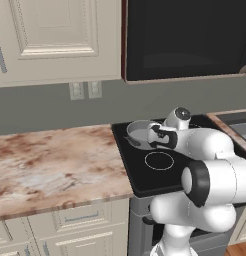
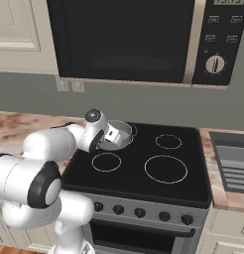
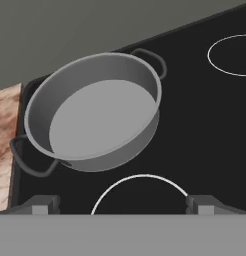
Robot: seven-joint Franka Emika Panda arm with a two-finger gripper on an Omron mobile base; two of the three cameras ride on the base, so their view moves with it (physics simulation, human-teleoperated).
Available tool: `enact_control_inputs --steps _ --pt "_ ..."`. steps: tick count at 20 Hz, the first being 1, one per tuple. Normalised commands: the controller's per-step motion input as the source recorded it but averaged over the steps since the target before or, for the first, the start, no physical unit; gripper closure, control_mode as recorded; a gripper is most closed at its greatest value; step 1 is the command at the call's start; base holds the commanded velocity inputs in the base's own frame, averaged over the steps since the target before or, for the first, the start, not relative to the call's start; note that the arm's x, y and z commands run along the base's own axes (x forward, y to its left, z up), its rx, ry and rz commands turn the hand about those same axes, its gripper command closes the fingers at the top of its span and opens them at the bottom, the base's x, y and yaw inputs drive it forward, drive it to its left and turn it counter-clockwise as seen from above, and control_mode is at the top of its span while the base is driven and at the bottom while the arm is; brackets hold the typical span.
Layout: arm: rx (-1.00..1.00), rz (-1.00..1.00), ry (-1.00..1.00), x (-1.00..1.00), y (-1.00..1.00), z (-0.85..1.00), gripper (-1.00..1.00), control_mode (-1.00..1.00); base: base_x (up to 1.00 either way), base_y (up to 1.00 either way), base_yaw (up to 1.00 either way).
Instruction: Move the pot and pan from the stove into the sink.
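Microwave [image 2: 129, 39] above your stove [image 2: 144, 173], marbled brown counter [image 1: 50, 160] to its left, grey two-handled pot [image 3: 95, 112] on the rear left burner, your gripper [image 3: 122, 202] apparently hovering just short of it, fingers spread wide, holding nothing.

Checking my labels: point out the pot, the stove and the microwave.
pot [image 3: 102, 117]: hand view, on its pale grey inside floor.
stove [image 2: 144, 144]: right base view, on bare black glass between the burner rings.
microwave [image 2: 124, 34]: right base view, on its dark door.
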Motion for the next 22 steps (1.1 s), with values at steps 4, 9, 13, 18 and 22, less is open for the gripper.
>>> enact_control_inputs --steps 4,9,13,18,22 --pt "0.05 -0.01 0.00 0.16 0.00 -0.05 -1.00 -1.00 0.00 0.00 0.00" --pt "0.06 -0.01 0.00 0.23 -0.02 -0.16 -1.00 -1.00 0.00 0.00 0.00" --pt "0.04 -0.02 0.00 0.21 -0.02 -0.18 -1.00 -1.00 0.00 0.00 0.00" --pt "0.03 0.00 -0.01 0.02 -0.02 -0.03 -1.00 -1.00 0.00 0.00 0.00" --pt "0.00 0.00 0.00 0.03 0.00 -0.03 -1.00 -1.00 0.00 0.00 0.00"
